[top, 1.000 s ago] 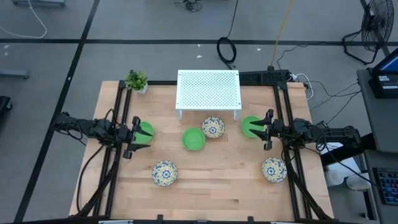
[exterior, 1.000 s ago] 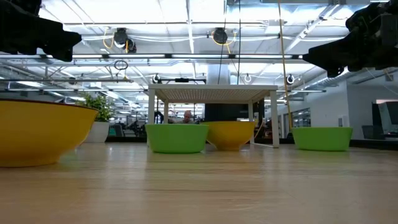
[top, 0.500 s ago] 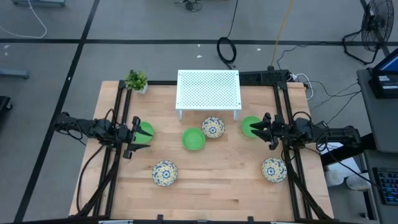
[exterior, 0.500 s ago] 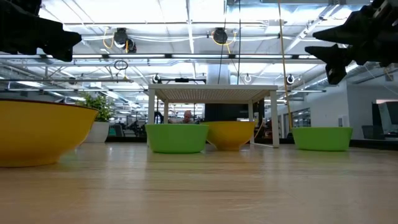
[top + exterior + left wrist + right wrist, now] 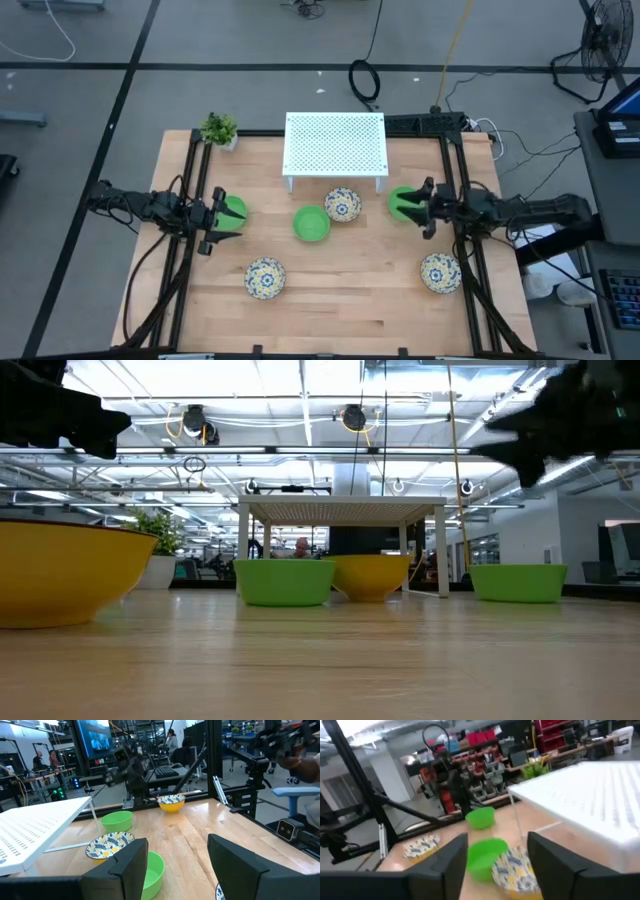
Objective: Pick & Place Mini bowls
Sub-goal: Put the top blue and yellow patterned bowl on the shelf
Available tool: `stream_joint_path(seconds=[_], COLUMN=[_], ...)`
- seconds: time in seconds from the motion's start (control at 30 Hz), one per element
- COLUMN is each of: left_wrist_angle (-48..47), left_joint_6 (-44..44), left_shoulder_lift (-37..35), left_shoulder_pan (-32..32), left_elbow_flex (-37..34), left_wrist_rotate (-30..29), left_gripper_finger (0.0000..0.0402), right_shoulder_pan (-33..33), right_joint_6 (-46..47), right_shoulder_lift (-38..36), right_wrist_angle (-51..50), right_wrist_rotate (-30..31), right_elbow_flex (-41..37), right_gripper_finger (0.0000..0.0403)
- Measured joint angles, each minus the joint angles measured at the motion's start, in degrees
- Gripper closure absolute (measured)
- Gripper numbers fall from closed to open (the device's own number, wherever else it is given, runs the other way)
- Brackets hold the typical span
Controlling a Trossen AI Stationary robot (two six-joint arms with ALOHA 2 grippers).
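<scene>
Six mini bowls rest on their bases on the wooden table [image 5: 340, 310]. The green ones are at the left [image 5: 234, 210], in the centre [image 5: 311, 223] and at the right [image 5: 401, 203]. The floral ones are below the rack [image 5: 342, 205], near left [image 5: 265, 278] and near right [image 5: 440, 272]. My left gripper [image 5: 213, 216] hangs open and level above the left green bowl's outer edge; its wrist view shows nothing between its fingers [image 5: 127, 865]. My right gripper [image 5: 427, 208] is open, level and raised beside the right green bowl, with nothing between its fingers [image 5: 555, 862].
A white perforated rack [image 5: 335, 146] stands on legs at the table's far middle. A small potted plant [image 5: 219, 129] sits at the far left corner. Black frame rails [image 5: 196, 180] run along both sides. Bare wood lies along the near edge.
My right gripper has risen above the table and rolled about its own pointing line, staying beside the right green bowl. All the bowls have stayed in place.
</scene>
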Motion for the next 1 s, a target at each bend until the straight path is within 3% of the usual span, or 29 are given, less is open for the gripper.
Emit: stream_joint_path(seconds=[0.17,0.47,0.73,1.0], left_wrist_angle=[-0.04,0.0,0.05,0.0], left_joint_6=[0.0,0.02,0.0,0.0], left_shoulder_lift=[-0.01,0.0,-0.01,0.0], left_shoulder_pan=[0.0,-0.01,0.0,-0.02], left_elbow_flex=[0.0,0.02,0.02,0.02], left_wrist_rotate=[-0.02,0.02,0.02,0.01], left_gripper_finger=[0.019,0.019,0.019,0.019], right_shoulder_pan=[2.49,3.98,2.44,0.3], right_joint_6=[-6.24,-18.07,-22.63,-22.18], right_shoulder_lift=[21.86,55.91,70.79,77.96], right_wrist_angle=[-3.54,-19.32,-26.19,-28.2], right_wrist_rotate=[1.09,0.92,0.93,0.91], right_elbow_flex=[13.39,39.27,49.88,50.75], right_gripper_finger=[0.0156,0.016,0.016,0.016])
